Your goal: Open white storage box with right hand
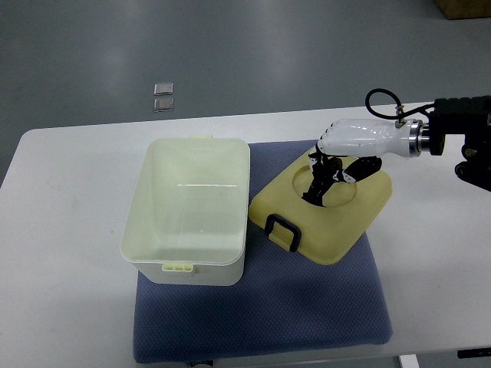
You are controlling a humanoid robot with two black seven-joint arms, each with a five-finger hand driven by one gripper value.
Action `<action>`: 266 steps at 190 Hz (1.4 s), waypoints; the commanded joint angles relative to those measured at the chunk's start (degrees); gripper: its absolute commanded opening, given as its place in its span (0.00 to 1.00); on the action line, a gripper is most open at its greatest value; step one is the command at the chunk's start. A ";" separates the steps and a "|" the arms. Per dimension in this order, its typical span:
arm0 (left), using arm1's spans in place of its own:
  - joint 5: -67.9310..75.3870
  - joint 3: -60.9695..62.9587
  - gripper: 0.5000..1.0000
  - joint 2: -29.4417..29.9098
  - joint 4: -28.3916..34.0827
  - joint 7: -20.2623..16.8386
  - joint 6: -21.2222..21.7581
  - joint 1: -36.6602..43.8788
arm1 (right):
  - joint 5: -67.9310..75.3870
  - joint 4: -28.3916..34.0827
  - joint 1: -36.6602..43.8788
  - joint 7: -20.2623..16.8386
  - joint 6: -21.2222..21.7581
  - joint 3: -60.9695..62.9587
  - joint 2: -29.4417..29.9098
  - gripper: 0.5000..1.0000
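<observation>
White box (pixel 188 211) open; one lid (pixel 326 211) under right hand (pixel 345 149).

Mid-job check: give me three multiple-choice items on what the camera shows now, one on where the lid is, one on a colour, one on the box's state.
1. Where is the lid?
A. Over the blue mat, right of the storage box
B. Closed on the box
C. On the floor

2. What colour is the lid's handle?
A. Red
B. Black
C. White

3. What state is the box in?
A. Open and empty
B. Open and full of items
C. Shut

Answers:
1 A: the lid is held beside the box, with the right hand on its recess.
2 B: the loop near the lid's front edge is dark black.
3 A: the bare inside of the box shows, nothing in it.
</observation>
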 commanded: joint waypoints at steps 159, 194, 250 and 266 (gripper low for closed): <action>-0.01 -0.11 1.00 0.00 0.09 0.00 0.00 0.00 | 1.37 -2.19 -4.08 -0.85 2.30 1.06 0.15 0.86; -0.09 -0.03 1.00 0.00 0.09 0.00 0.00 0.00 | 15.70 -5.44 -2.94 -1.38 7.22 10.72 -0.38 0.86; -0.01 0.06 1.00 0.00 0.09 -0.08 0.00 0.00 | 69.11 -11.24 -3.64 -16.75 6.52 20.39 8.06 0.86; -0.01 -0.11 1.00 0.00 0.09 0.00 0.00 0.00 | 85.31 -14.76 -4.88 -21.85 5.99 22.06 11.05 0.86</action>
